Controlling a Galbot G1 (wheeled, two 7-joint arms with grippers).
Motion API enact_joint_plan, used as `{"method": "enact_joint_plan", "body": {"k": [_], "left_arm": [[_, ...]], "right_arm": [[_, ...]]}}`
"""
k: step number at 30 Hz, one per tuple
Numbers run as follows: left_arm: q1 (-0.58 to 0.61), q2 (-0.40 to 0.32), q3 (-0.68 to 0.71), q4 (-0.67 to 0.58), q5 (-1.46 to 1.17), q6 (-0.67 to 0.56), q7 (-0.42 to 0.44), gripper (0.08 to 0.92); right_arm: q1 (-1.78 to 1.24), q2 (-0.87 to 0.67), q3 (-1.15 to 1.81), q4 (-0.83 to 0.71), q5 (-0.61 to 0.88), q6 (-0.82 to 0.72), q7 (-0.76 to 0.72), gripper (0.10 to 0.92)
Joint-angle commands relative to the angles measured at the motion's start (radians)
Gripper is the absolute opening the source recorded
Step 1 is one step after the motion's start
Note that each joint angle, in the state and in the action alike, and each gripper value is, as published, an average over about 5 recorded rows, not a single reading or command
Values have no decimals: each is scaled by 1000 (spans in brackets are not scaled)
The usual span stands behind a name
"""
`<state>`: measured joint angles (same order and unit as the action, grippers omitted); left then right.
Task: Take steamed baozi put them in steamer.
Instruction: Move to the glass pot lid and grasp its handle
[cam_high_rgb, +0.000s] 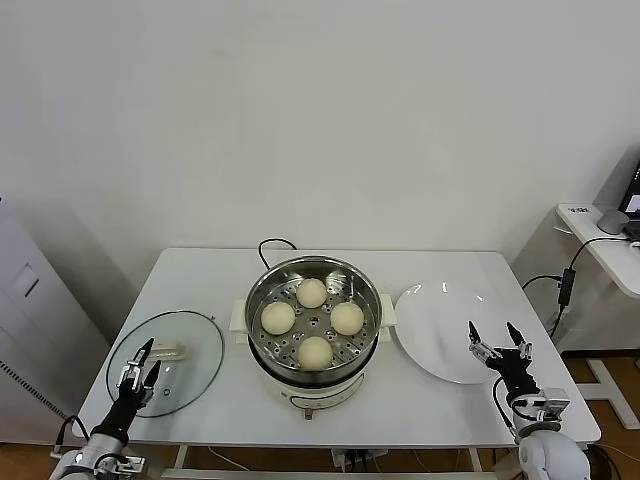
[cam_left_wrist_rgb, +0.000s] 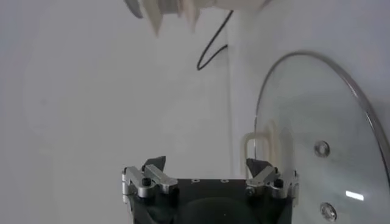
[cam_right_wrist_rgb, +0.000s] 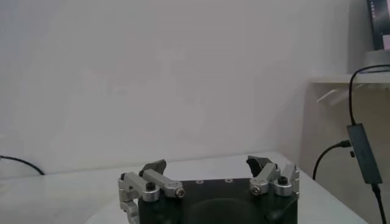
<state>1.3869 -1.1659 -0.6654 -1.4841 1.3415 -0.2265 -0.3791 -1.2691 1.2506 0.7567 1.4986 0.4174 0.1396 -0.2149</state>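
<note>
Several cream-white baozi (cam_high_rgb: 312, 292) (cam_high_rgb: 278, 317) (cam_high_rgb: 347, 317) (cam_high_rgb: 315, 352) lie on the perforated tray inside the shiny steel steamer (cam_high_rgb: 262, 292) at the table's middle. My left gripper (cam_high_rgb: 139, 362) is open and empty at the front left, over the near edge of the glass lid (cam_high_rgb: 190, 345); in the left wrist view (cam_left_wrist_rgb: 206, 165) its jaws stand wide apart. My right gripper (cam_high_rgb: 494, 340) is open and empty at the front right, over the near edge of the white plate (cam_high_rgb: 440, 325); it also shows in the right wrist view (cam_right_wrist_rgb: 207, 165).
The glass lid with its white handle (cam_left_wrist_rgb: 259, 143) lies flat on the white table (cam_high_rgb: 210, 275). The white plate is bare. A black cable (cam_high_rgb: 272, 245) runs behind the steamer. A side desk with a cable (cam_high_rgb: 565, 285) stands to the right.
</note>
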Motion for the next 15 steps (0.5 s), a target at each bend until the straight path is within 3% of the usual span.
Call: {"method": "enact_joint_plan", "body": {"k": [1,15], "left_arm": [[-65,-8,3,72,67,-4,-4,823],[-122,-15,13,90,44,32,37,823]], "right_arm": [[1,8,0,-17,-19,7,-12,823],[39,11,-24,-77,-52,26,-28,823]]}}
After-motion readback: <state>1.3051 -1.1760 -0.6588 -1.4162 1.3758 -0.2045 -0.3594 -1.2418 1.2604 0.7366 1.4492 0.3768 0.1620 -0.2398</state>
